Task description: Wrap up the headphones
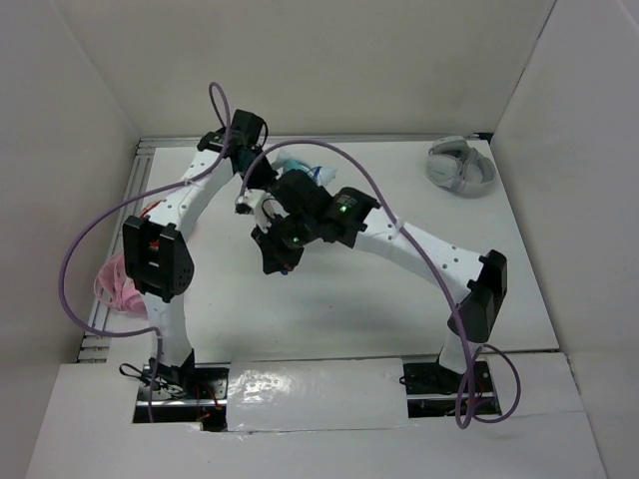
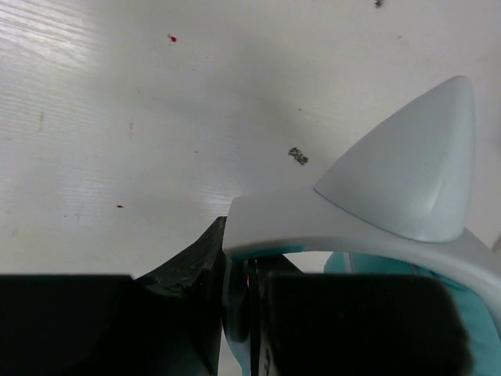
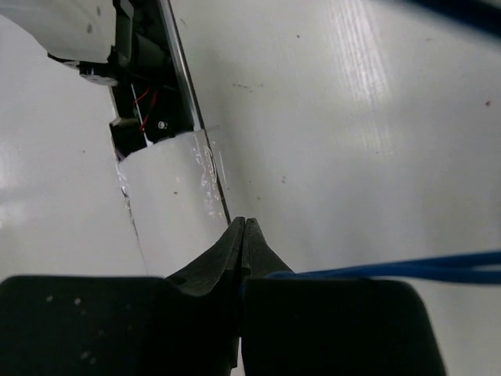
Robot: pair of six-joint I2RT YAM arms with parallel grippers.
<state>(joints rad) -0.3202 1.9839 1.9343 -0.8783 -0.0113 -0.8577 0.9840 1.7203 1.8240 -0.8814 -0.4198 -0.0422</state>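
The teal headphones (image 1: 298, 168) are held up above the far middle of the table, mostly hidden under both arms. In the left wrist view the white headband (image 2: 313, 223) with one pointed cat ear (image 2: 407, 168) runs across my jaws, and a teal ear cup (image 2: 477, 321) shows at the lower right. My left gripper (image 2: 243, 258) is shut on the headband. My right gripper (image 3: 244, 225) is shut, and the thin blue cable (image 3: 391, 269) comes out of its jaws and runs off to the right. In the top view the right gripper (image 1: 277, 259) is just in front of the left gripper (image 1: 258, 203).
Grey-white headphones (image 1: 461, 165) lie at the far right of the table. Pink headphones (image 1: 118, 284) lie at the left edge beside the left arm. White walls close in the table at the back and sides. Purple arm cables loop over the workspace.
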